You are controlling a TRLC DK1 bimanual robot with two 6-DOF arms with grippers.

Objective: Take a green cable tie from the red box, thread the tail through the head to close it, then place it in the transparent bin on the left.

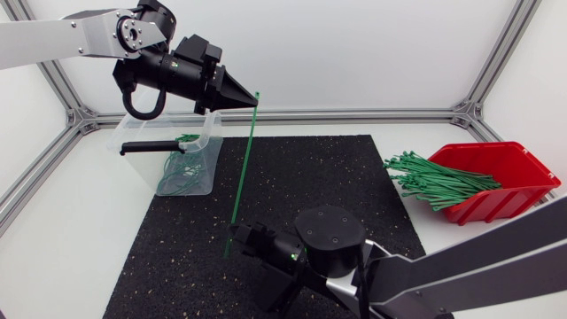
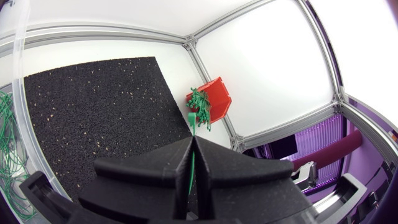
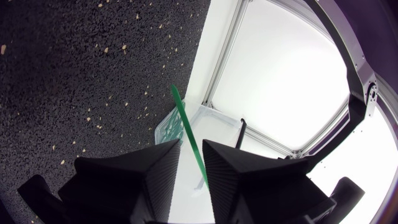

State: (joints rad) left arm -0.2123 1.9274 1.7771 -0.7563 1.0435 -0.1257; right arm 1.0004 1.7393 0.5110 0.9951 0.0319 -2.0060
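Above the black mat (image 1: 310, 204), the fingers of the left gripper (image 1: 251, 94) pinch the top of a green tie (image 1: 244, 168). Its tail passes between the parted fingers of the right gripper (image 1: 236, 237). The bin (image 1: 142, 168) stands near the left gripper, the box (image 1: 518, 177) well apart.

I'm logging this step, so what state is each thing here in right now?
Cable tie: straight, not yet closed.
Left gripper: shut on the tie's upper end.
Right gripper: open around the tie's lower part.
Transparent bin: holds looped ties.
Red box: holds loose ties, spilling over its left edge.
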